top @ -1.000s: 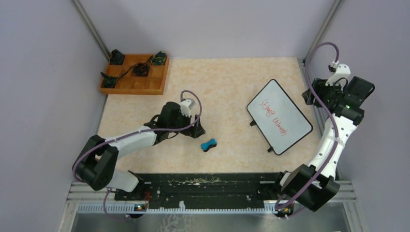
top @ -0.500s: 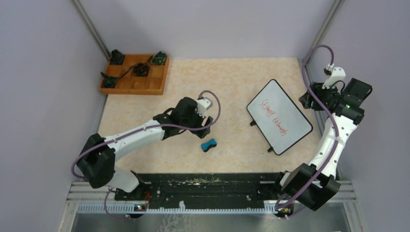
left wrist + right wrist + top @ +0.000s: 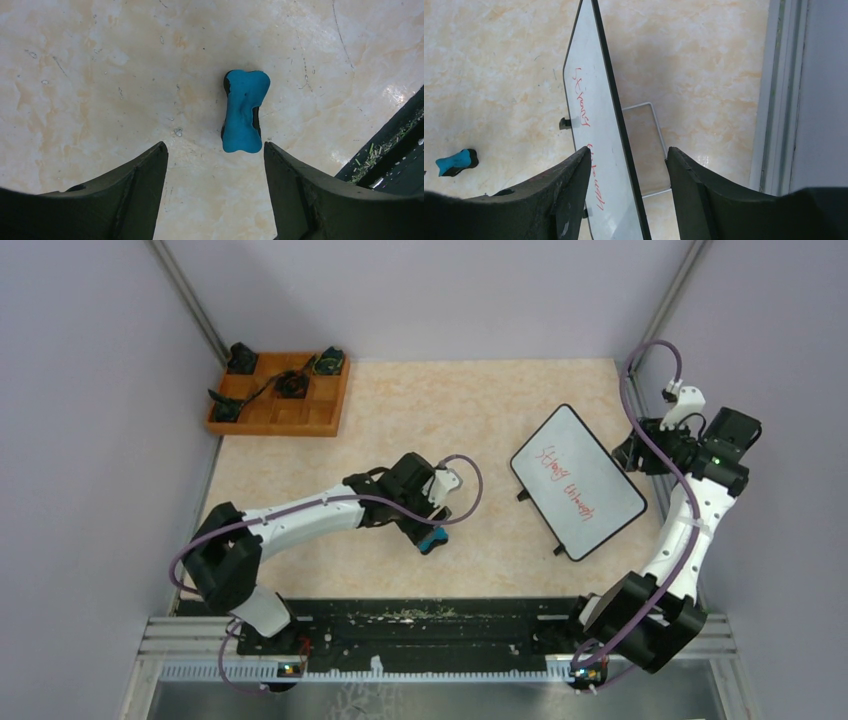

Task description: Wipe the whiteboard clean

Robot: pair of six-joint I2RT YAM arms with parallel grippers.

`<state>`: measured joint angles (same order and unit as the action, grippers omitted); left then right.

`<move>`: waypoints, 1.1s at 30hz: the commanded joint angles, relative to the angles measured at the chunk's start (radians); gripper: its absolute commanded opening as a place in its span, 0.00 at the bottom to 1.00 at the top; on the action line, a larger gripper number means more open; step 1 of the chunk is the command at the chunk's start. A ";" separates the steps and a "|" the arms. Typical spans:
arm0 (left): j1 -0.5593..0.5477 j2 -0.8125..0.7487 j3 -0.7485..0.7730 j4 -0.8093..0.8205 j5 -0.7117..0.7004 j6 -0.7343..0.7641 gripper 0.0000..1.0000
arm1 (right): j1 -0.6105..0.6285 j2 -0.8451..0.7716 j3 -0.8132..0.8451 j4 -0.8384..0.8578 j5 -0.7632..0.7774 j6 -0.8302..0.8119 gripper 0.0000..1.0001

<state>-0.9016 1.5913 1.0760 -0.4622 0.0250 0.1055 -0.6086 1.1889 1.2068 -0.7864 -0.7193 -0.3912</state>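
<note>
Surface: beige marbled table [image 3: 480,410], lilac walls around; wooden tray [image 3: 280,405] at upper left of the top view.
Whiteboard [image 3: 578,480]: right of centre in the top view, propped at a tilt on a wire stand [image 3: 659,140], red writing [image 3: 583,107] unwiped.
Eraser [image 3: 243,111]: blue, flat on the table, centre of the left wrist view, long axis pointing away from the jaws, touching nothing.
Left gripper [image 3: 215,147]: spread, empty, hovering just short of the eraser.
Right gripper [image 3: 627,150]: part open, empty, astride the board's upper edge in its wrist view; contact not clear.
Risk, pickup: skidding or spinning of the eraser if nudged by one finger before the other; likely, given its offset toward the right-hand finger.
Risk, grip: shallow pinch on the narrow waist, then a drop on the way over.
Risk, board: tipping or sliding on the stand under wiping pressure if not steadied; also a knock from the right fingers on closing.
Risk, wipe: smears or missed strokes from a tilted eraser face.
</note>
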 commanded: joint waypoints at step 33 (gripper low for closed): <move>-0.043 0.174 0.016 0.111 0.110 0.055 0.61 | -0.005 0.006 -0.014 0.021 -0.026 -0.041 0.58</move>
<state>-0.9382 1.7512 1.0637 -0.3733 0.1150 0.1417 -0.6117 1.2018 1.1889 -0.7879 -0.7280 -0.4179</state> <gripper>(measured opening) 0.623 0.583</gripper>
